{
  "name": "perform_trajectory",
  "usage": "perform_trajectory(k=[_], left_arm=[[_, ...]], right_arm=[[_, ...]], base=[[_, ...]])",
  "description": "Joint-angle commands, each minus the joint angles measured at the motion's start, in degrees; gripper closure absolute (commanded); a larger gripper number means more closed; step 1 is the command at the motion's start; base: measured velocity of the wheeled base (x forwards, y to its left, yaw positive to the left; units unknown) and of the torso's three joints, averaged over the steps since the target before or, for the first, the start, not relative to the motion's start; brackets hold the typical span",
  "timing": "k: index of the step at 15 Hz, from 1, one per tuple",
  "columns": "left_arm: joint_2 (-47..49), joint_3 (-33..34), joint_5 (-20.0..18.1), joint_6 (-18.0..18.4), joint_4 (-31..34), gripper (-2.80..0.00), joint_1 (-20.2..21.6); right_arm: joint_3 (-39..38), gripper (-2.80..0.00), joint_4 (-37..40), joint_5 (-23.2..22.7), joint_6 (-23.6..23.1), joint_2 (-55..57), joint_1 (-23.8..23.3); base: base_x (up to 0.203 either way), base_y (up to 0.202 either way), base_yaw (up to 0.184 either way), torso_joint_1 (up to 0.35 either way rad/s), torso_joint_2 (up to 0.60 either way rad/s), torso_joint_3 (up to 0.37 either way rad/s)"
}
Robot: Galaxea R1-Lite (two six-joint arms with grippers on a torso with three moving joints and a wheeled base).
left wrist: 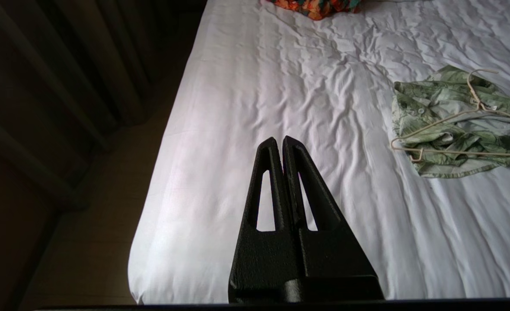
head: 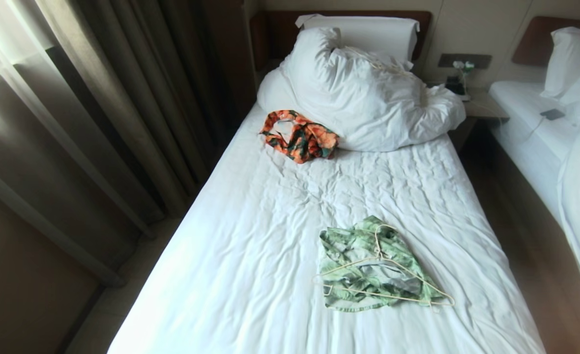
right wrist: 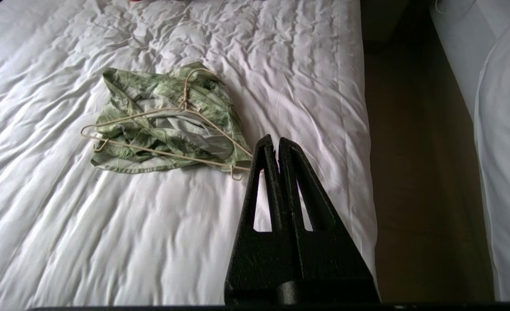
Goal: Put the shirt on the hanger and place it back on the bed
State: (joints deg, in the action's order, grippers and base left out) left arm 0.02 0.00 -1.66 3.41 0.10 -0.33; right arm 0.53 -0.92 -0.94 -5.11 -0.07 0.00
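Note:
The green flowered shirt (head: 354,246) lies crumpled on the white sheet of the bed (head: 250,236), toward its near right part. The cream wire hanger (head: 378,253) rests flat on top of the shirt, hook pointing toward the pillow. Neither gripper shows in the head view. In the left wrist view my left gripper (left wrist: 282,139) is shut and empty over bare sheet, with the shirt (left wrist: 436,99) and hanger (left wrist: 454,151) well off to one side. My right gripper (right wrist: 275,139) is shut and empty, hovering short of the hanger (right wrist: 164,151) and the shirt (right wrist: 151,88).
An orange-and-teal garment (head: 300,135) lies by the bunched duvet (head: 368,98) and pillow (head: 363,29) at the headboard. Curtains (head: 98,98) hang left of the bed. To the right are a strip of floor (head: 506,206), a nightstand (head: 481,105) and a second bed (head: 565,147).

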Motion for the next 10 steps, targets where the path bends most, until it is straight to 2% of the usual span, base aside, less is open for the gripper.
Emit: perform_trajectory(k=[1, 8, 10], left_arm=[[0.0, 0.0, 0.0, 0.1, 0.0, 0.00, 0.0], [0.0, 0.0, 0.1, -0.6, -0.1, 0.00, 0.0], [0.0, 0.0, 0.6, -2.9, -0.1, 0.00, 0.0]], right_arm=[[-0.6, 0.00, 1.0, 0.0, 0.0, 0.0, 0.0], [-0.5, 0.00, 1.2, -0.1, 1.1, 0.0, 0.0], [-0.5, 0.00, 1.2, 0.0, 1.2, 0.0, 0.0]], base=[[0.000, 0.000, 0.000, 0.000, 0.00, 0.000], [0.000, 0.000, 0.000, 0.000, 0.00, 0.000], [0.000, 0.000, 0.000, 0.000, 0.00, 0.000]])
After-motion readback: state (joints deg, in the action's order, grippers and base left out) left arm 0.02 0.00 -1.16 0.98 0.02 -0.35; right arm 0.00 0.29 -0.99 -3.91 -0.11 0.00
